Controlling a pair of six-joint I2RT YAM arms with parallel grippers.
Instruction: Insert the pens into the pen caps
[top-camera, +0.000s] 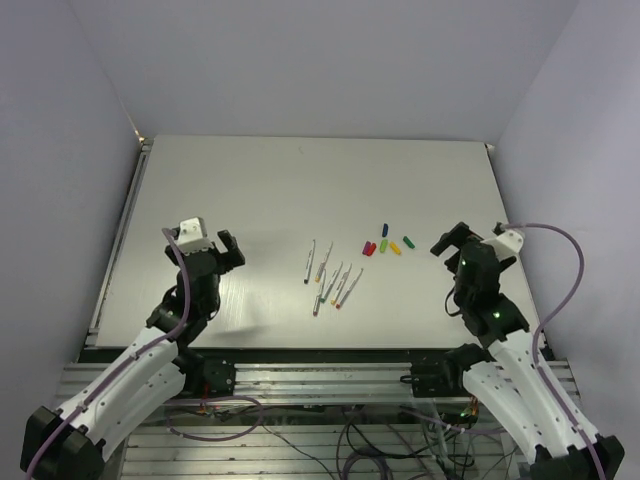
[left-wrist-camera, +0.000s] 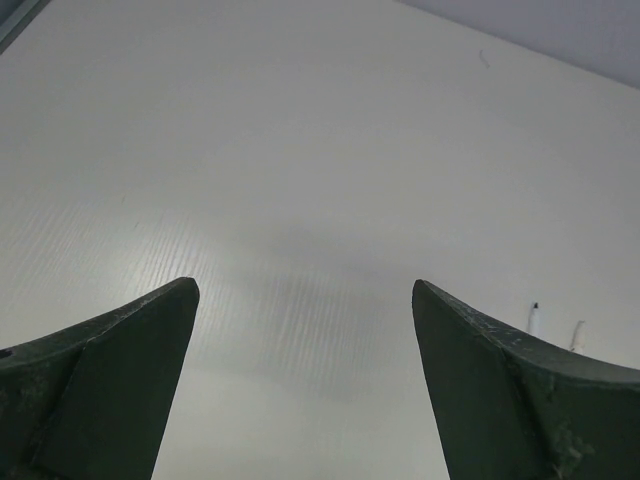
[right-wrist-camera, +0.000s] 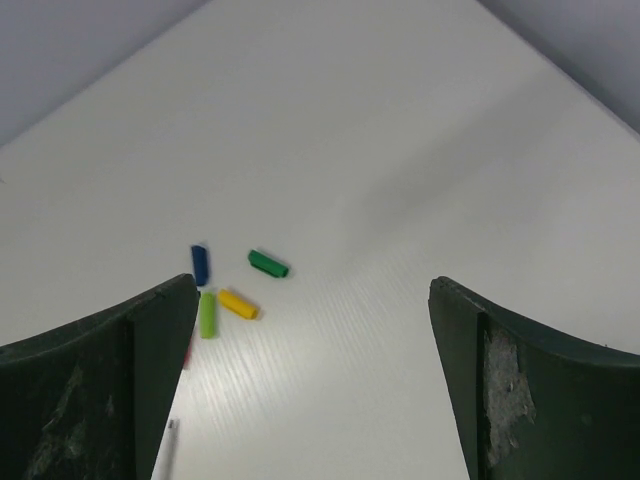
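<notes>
Several thin silver pens (top-camera: 339, 285) lie side by side at the middle of the white table (top-camera: 250, 180). Just right of them is a cluster of short pen caps: blue (top-camera: 385, 229), dark green (top-camera: 408, 241), yellow (top-camera: 395, 248), light green (top-camera: 383, 245) and red (top-camera: 369, 248). My left gripper (top-camera: 232, 250) hovers open to the left of the pens, holding nothing. My right gripper (top-camera: 447, 240) stands open right of the caps, also holding nothing. In the right wrist view the blue cap (right-wrist-camera: 200, 264), green cap (right-wrist-camera: 268, 264) and yellow cap (right-wrist-camera: 238, 303) lie ahead near the left finger (right-wrist-camera: 120, 380).
The table's metal rail (top-camera: 125, 240) runs along the left side, and grey walls close in all round. The left wrist view shows only bare table between the fingers (left-wrist-camera: 110, 380), with two pen ends (left-wrist-camera: 535, 318) past the right finger.
</notes>
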